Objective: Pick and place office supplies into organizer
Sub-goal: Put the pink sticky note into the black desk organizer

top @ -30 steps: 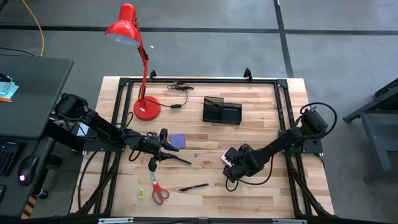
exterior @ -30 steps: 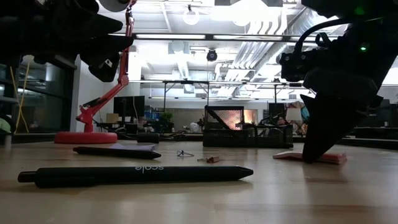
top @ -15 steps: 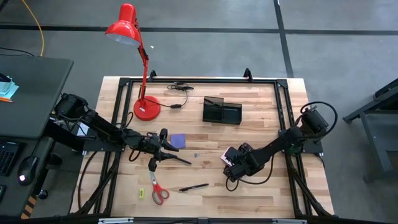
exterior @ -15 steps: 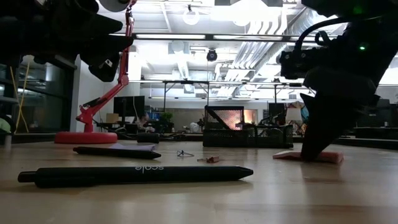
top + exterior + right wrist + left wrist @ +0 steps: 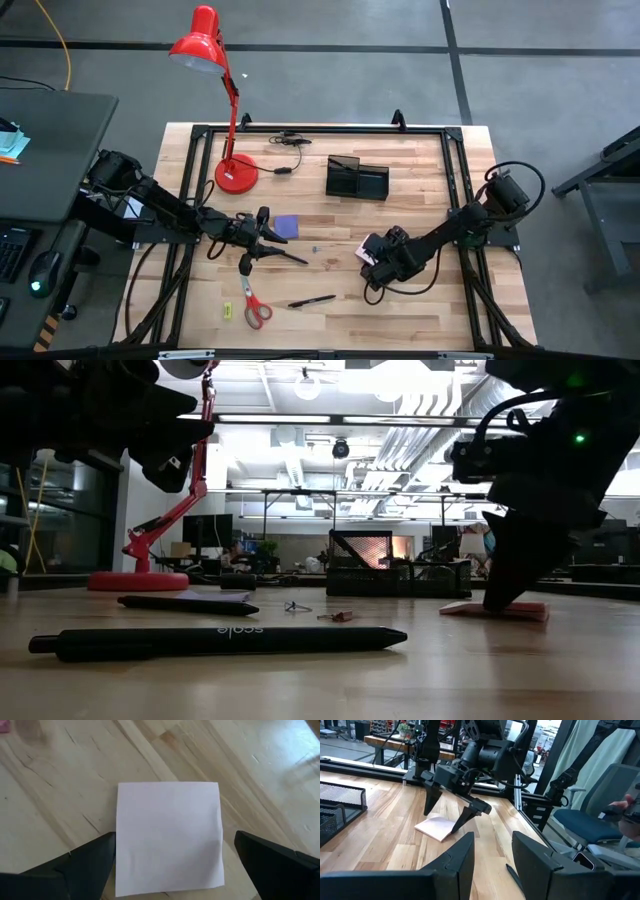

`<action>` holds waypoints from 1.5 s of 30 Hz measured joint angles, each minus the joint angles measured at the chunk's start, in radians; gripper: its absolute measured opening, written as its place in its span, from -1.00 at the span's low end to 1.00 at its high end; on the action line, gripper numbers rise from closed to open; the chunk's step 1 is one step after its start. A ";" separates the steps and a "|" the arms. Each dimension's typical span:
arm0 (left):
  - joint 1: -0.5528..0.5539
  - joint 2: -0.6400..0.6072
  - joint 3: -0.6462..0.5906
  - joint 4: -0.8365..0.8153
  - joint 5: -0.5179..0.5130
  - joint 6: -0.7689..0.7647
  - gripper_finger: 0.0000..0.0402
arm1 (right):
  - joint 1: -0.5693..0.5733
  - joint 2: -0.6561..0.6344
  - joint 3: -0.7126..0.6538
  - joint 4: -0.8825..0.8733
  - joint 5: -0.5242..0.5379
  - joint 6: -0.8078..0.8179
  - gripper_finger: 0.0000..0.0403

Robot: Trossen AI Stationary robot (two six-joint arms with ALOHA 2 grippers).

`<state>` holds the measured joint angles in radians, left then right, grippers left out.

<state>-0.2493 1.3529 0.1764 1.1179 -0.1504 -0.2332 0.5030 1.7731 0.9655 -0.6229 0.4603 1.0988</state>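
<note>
My right pincer [image 5: 451, 810] straddles the pink note pad [image 5: 169, 837], fingers wide. Next: close on its edges, lift, carry toward the organizer [image 5: 356, 178] at eleven o'clock.

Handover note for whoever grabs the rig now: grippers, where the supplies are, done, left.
Right gripper: open, fingers straddling the pink note pad on the table, not closed on it.
Left gripper: partly open, empty, waiting beside the purple note pad.
Scissors, pens, yellow-green piece: lying on the table.
Organizer: at the far side, nothing visibly inside.
Done: nothing placed.
Left: everything.
</note>
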 joint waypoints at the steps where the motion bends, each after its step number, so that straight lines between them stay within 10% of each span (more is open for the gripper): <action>1: 0.000 0.000 0.000 0.000 0.000 0.000 -0.41 | 0.000 0.000 0.000 -0.005 0.000 0.000 0.98; 29: 0.000 0.000 0.000 0.000 0.000 -0.007 -0.42 | -0.051 0.029 0.002 0.066 -0.172 -0.043 0.89; 45: 0.000 0.000 0.000 -0.005 0.000 -0.008 -0.42 | -0.037 0.033 0.002 0.113 -0.081 -0.025 0.63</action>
<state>-0.2494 1.3529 0.1764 1.1126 -0.1502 -0.2409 0.4660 1.8063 0.9671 -0.5100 0.3791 1.0736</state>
